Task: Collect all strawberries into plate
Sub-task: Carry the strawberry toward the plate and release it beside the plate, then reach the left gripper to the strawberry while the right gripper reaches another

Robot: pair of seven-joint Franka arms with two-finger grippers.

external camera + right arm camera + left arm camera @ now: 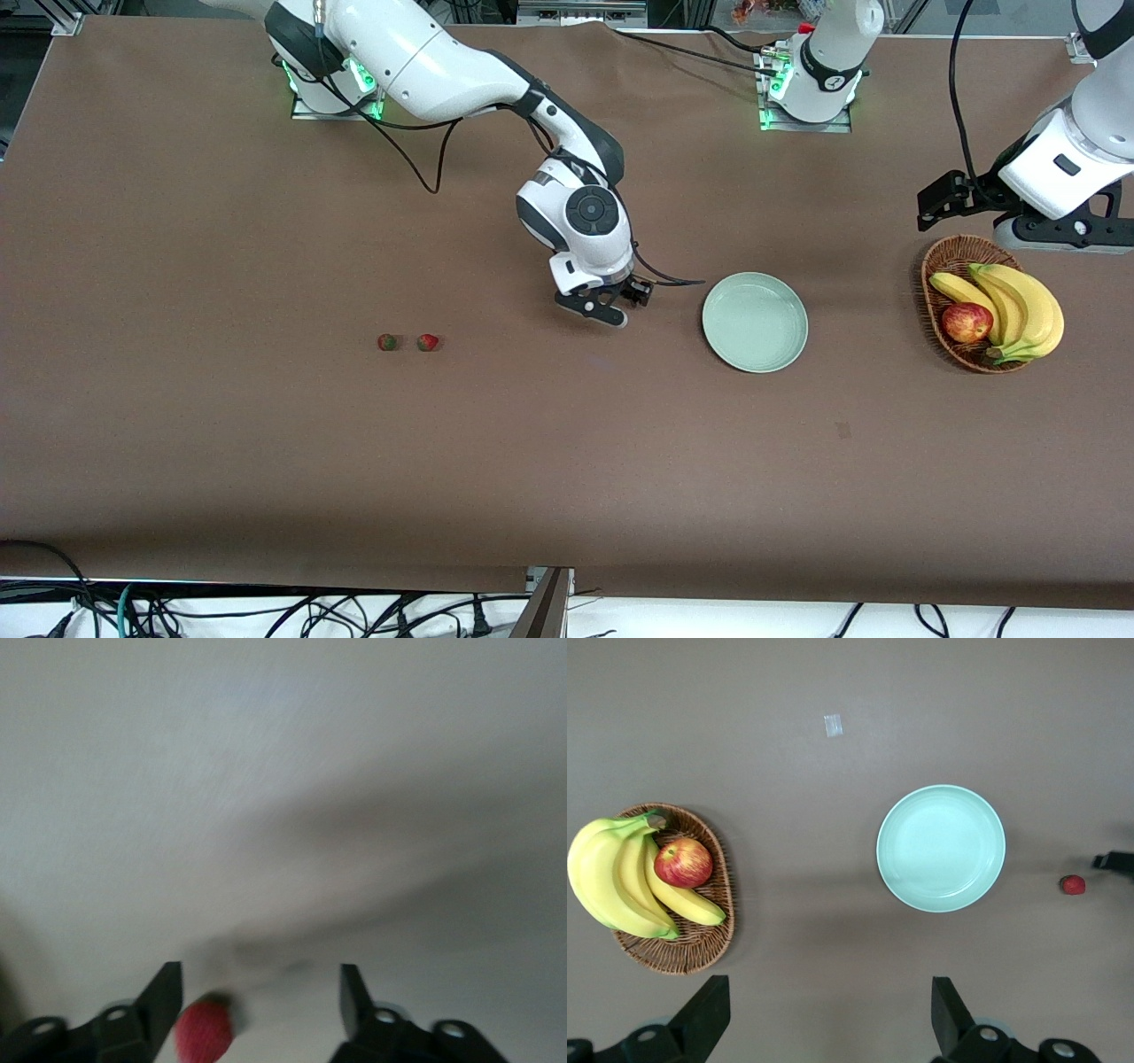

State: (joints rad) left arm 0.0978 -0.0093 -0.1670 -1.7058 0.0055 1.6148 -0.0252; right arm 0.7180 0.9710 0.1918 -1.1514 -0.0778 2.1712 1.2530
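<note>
Two strawberries (387,342) (428,342) lie side by side on the table toward the right arm's end. A third strawberry (204,1032) sits between my right gripper's (260,979) open fingers, close to one finger; the left wrist view shows this berry (1073,885) beside the plate (941,848). In the front view it is hidden under my right gripper (640,292), which hangs low beside the pale green plate (755,321). The plate holds nothing. My left gripper (828,988) is open and empty, held high by the basket, and also shows in the front view (943,199).
A brown wicker basket (948,257) with bananas (1019,306) and a red apple (967,322) stands at the left arm's end of the table. A small pale scrap (833,725) lies on the brown table nearer the front camera than the plate.
</note>
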